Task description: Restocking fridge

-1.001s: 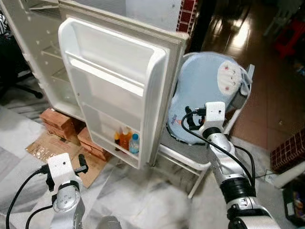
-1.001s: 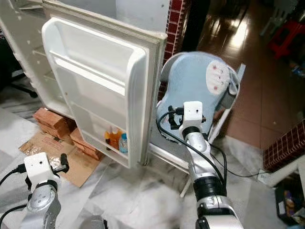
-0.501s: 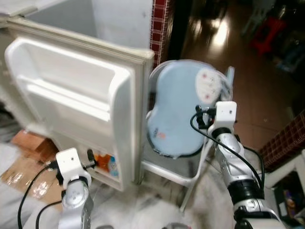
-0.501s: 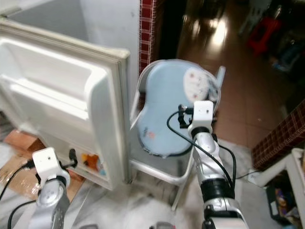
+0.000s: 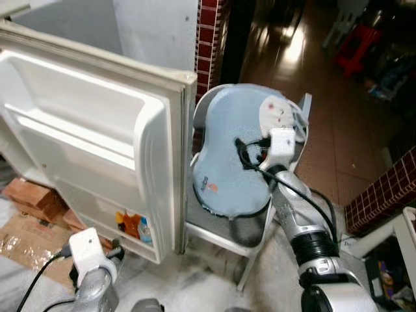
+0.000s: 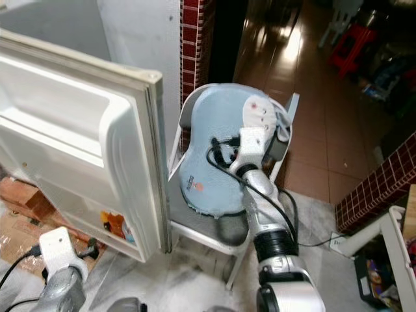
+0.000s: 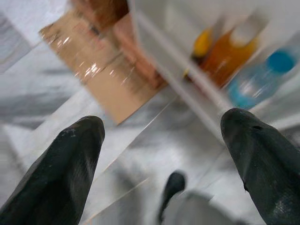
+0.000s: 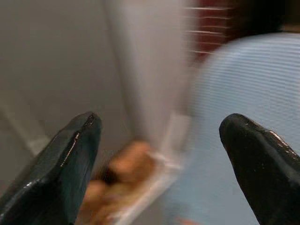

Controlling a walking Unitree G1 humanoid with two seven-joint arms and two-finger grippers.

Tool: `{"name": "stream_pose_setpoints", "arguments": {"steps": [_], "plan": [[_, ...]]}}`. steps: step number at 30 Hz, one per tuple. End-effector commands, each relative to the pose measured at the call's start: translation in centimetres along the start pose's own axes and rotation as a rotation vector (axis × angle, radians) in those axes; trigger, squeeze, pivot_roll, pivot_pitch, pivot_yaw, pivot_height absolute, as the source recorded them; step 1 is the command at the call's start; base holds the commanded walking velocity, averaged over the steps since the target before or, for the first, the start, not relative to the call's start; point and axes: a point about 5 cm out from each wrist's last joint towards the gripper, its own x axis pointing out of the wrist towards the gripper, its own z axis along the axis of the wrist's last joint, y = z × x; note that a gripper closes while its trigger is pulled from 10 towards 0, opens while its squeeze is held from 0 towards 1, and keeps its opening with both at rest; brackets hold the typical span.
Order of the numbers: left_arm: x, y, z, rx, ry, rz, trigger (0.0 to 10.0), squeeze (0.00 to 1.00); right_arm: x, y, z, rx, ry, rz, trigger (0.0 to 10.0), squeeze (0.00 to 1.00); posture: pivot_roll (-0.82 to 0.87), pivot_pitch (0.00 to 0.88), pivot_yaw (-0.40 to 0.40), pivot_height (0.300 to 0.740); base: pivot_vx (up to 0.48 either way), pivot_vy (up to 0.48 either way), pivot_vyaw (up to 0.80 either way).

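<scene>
Fridge door [image 5: 97, 130]: three bottles [image 7: 239, 61] on bottom shelf.

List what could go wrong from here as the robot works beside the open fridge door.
1. The right gripper, open, is raised close to the pale blue seat propped on the white chair; a bump might tip it off.
2. The open fridge door stands right beside that chair, so swinging it wider could hit it.
3. The wrist views are blurred, so aiming at the bottles may be unreliable.

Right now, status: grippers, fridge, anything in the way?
Left gripper low, open, empty. Right gripper raised, open, empty. Fridge door open; bottles in bottom shelf. Chair with blue cushion beside door.
</scene>
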Motion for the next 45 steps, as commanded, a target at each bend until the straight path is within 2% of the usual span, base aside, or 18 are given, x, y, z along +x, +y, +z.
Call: {"name": "stream_pose_setpoints", "arguments": {"steps": [1, 4, 8, 10, 13, 15, 16, 19, 20, 21, 23, 25, 32, 33, 34, 35, 37, 45], "plan": [[-0.5, -0.7, -0.1, 0.074, 0.009, -0.081, 10.0, 0.0, 0.3, 1.1, 2.0, 0.005, -0.051, 0.142, 10.0, 0.0, 0.09, 0.0, -0.071, 0.74, 0.0, 0.0, 0.0], [-1.3, -2.3, -0.4, 0.208, 0.025, -0.247, 10.0, 0.0, 0.6, 1.8, 4.1, 0.005, -0.086, 0.26, 10.0, 0.0, 0.1, 0.0, -0.074, 0.74, 0.0, 0.0, 0.0], [-1.1, -3.1, -0.2, 0.284, 0.029, -0.282, 10.0, 0.0, 1.8, 1.7, 5.4, -0.031, -0.104, 0.221, 10.0, 0.0, 0.1, 0.0, -0.076, 0.74, 0.0, 0.0, 0.0], [-1.0, -3.4, 0.0, 0.303, 0.025, -0.297, 10.0, 0.0, 2.2, 2.3, 6.0, 0.012, -0.12, 0.239, 10.0, 0.0, 0.1, 0.0, -0.077, 0.74, 0.0, 0.0, 0.0], [-0.9, -3.7, 0.1, 0.331, 0.025, -0.324, 10.0, 0.0, 1.9, 4.8, 6.9, 0.038, -0.139, 0.4, 10.0, 0.0, 0.1, 0.0, -0.077, 0.74, 0.0, 0.0, 0.0], [-0.9, -3.7, 0.1, 0.347, 0.023, -0.329, 10.0, 0.0, 0.9, 6.2, 7.4, 0.066, -0.131, 0.546, 10.0, 0.0, 0.1, 0.0, -0.078, 0.74, 0.0, 0.0, 0.0], [-0.9, -3.8, 0.1, 0.354, 0.024, -0.331, 10.0, 0.0, -0.4, 7.4, 7.7, 0.078, -0.118, 0.696, 10.0, 0.0, 0.1, 0.0, -0.08, 0.74, 0.0, 0.0, 0.0], [-0.9, -3.8, 0.1, 0.352, 0.029, -0.333, 10.0, 0.0, -2.8, 8.1, 8.2, 0.097, -0.102, 0.875, 10.0, 0.0, 0.1, 0.0, -0.084, 0.74, 0.0, 0.0, 0.0], [-0.9, -3.8, 0.1, 0.352, 0.029, -0.333, 10.0, 0.0, -2.8, 8.1, 8.2, 0.097, -0.102, 0.875, 10.0, 0.0, 0.1, 0.0, -0.084, 0.74, 0.0, 0.0, 0.0], [-0.8, -3.9, 0.0, 0.349, 0.032, -0.336, 10.0, 0.0, -4.7, 8.5, 8.8, 0.102, -0.097, 1.006, 10.0, 0.0, 0.1, 0.0, -0.086, 0.74, 0.0, 0.0, 0.0], [-0.8, -3.9, 0.0, 0.35, 0.034, -0.34, 10.0, 0.0, -5.5, 8.1, 8.8, 0.085, -0.077, 1.034, 10.0, 0.0, 0.09, 0.0, -0.085, 0.74, 0.0, 0.0, 0.0], [-0.7, -4.1, -0.1, 0.356, 0.041, -0.355, 10.0, 0.0, -5.5, 6.9, 8.1, 0.045, -0.025, 0.979, 10.0, 0.0, 0.09, 0.0, -0.084, 0.74, 0.0, 0.0, 0.0], [-0.6, -4.2, 0.0, 0.362, 0.041, -0.364, 10.0, 0.0, -5.2, 5.8, 7.3, 0.03, 0.026, 0.894, 10.0, 0.0, 0.08, 0.0, -0.083, 0.74, 0.0, 0.0, 0.0], [-0.6, -4.3, 0.0, 0.378, 0.032, -0.365, 10.0, 0.0, -4.7, 5.3, 6.7, 0.008, 0.043, 0.832, 10.0, 0.0, 0.09, 0.0, -0.08, 0.74, 0.0, 0.0, 0.0], [-0.6, -4.2, 0.2, 0.402, 0.014, -0.357, 10.0, 0.0, -3.5, 4.3, 5.8, -0.032, 0.064, 0.695, 10.0, 0.0, 0.09, 0.0, -0.082, 0.74, 0.0, 0.0, 0.0], [-0.6, -4.2, 0.2, 0.402, 0.014, -0.357, 10.0, 0.0, -3.5, 4.3, 5.8, -0.032, 0.064, 0.695, 10.0, 0.0, 0.09, 0.0, -0.082, 0.74, 0.0, 0.0, 0.0], [-0.6, -3.9, 0.4, 0.369, -0.027, -0.301, 10.0, 0.0, -2.1, 3.0, 5.4, -0.068, 0.058, 0.529, 10.0, 0.0, 0.1, 0.0, -0.081, 0.74, 0.0, 0.0, 0.0], [-0.3, -2.9, 0.9, 0.321, -0.059, -0.253, 10.0, 0.0, -0.4, 2.6, 5.7, -0.091, -0.023, 0.297, 10.0, 0.0, 0.1, 0.0, -0.082, 0.74, 0.0, 0.0, 0.3]]}}
